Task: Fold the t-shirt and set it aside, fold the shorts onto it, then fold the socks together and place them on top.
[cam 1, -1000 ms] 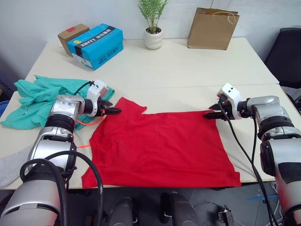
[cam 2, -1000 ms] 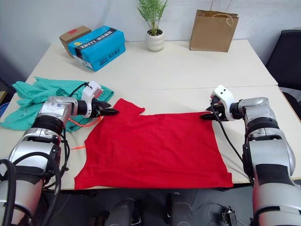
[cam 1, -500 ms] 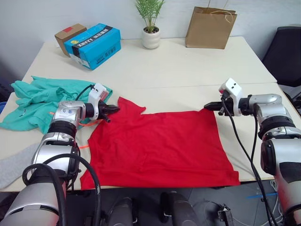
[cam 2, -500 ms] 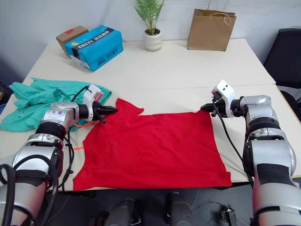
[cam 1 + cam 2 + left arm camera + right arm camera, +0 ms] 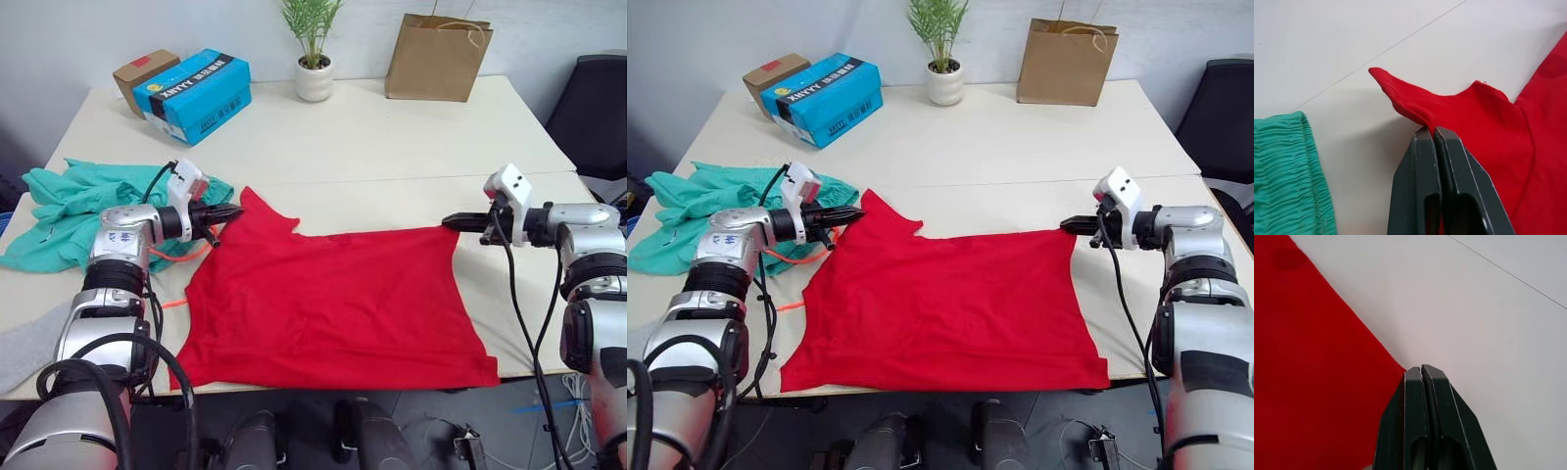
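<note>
Writing: white lettering is seen on the blue box [image 5: 193, 91], too small to be read.
T-shirt [image 5: 333, 299]: spread at the tabletop [image 5: 392, 137] front edge, between both tools.
Left tool [image 5: 233, 210]: pressed together, pinching a sleeve corner.
Right tool [image 5: 451, 222]: pressed together on the opposite far corner.

You were working in what looked like an office or lab room: pale cream tables [image 5: 392, 137] pushed together against a plain white wall, with a black office chair [image 5: 598, 108] at the edge.

Both end effectors [image 5: 227, 211] [image 5: 456, 222] clamped closed
</note>
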You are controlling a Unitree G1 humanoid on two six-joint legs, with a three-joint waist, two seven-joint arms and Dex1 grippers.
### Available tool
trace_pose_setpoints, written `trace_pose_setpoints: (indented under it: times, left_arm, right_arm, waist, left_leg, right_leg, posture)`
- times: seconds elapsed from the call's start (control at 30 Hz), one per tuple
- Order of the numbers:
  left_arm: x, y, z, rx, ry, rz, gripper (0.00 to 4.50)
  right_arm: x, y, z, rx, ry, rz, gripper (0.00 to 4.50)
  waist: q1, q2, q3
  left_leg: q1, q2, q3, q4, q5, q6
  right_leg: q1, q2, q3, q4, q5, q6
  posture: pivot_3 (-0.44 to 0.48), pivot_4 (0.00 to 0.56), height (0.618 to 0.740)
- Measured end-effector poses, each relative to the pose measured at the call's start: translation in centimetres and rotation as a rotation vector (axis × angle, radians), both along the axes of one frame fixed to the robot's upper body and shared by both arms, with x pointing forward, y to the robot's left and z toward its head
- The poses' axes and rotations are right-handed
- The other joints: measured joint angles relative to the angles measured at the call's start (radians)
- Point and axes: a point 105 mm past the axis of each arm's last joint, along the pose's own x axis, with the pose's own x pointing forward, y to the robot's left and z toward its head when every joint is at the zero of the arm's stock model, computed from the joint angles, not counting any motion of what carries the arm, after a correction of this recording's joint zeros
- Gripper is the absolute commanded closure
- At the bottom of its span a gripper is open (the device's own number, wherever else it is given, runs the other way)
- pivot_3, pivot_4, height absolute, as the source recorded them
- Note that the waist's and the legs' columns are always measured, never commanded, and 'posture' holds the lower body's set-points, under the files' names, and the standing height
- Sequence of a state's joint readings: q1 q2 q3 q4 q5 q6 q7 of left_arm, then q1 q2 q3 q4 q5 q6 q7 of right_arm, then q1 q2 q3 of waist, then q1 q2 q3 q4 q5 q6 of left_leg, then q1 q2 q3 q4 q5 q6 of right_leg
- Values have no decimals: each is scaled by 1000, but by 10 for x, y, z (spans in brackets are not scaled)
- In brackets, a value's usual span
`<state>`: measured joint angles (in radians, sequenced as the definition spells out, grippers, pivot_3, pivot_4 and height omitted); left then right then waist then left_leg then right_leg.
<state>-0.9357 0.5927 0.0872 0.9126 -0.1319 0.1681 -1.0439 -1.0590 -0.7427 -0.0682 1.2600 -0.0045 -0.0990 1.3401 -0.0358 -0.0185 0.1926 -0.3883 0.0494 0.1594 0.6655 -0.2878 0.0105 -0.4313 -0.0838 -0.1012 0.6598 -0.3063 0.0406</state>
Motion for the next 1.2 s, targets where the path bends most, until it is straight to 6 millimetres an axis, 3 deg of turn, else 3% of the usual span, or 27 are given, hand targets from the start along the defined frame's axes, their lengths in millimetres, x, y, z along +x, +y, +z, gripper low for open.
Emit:
trace_pose_setpoints:
  times: [0.23, 0.47, 1.0, 1.03, 1.1, 1.2]
  left_arm:
    - [-17, 4, 0, 6, -38, -33, 4448]
    - [-37, 7, -20, 28, -12, -52, 4448]
    - [-62, 19, -38, 74, 11, -43, 4448]
    - [-63, 18, -37, 68, 13, -49, 4491]
    - [-66, 15, -37, 62, 25, -65, 4056]
    - [-69, 17, -42, 55, 69, -58, 3279]
  right_arm:
    - [-12, -2, -11, 41, -17, 46, 4500]
    - [-27, -5, -27, 69, -4, 76, 4500]
    - [-47, -13, -55, 30, 25, 57, 4500]
    - [-45, -15, -55, 27, 13, 37, 4320]
    - [-43, -17, -54, 27, 1, 7, 3872]
    - [-44, -16, -54, 34, -3, 12, 2863]
  waist:
    - [2, 0, 0]
    - [5, 0, 0]
    - [6, 0, 0]
    - [6, 0, 0]
    - [6, 0, 0]
    - [6, 0, 0]
  left_leg:
    - [0, 0, 0, 0, 0, 0]
    - [1, 0, -1, 1, 0, 0]
    - [2, 0, -1, 1, 0, 0]
    - [2, 0, -1, 1, 0, 0]
    - [2, 0, -1, 1, 0, 0]
    - [2, 0, -2, 1, 0, 0]
  right_leg:
    - [0, 0, 0, 0, 0, 0]
    - [1, 0, 0, 0, 0, 0]
    - [2, -1, 0, 0, 0, 0]
    - [2, -1, 0, 0, 0, 0]
    - [2, -1, 0, 0, 0, 0]
    - [2, -1, 0, 0, 0, 0]
  posture:
    - [0, 150, 740]
    - [0, 150, 740]
    - [0, 150, 740]
    - [0, 150, 740]
    - [0, 150, 740]
    - [0, 150, 740]
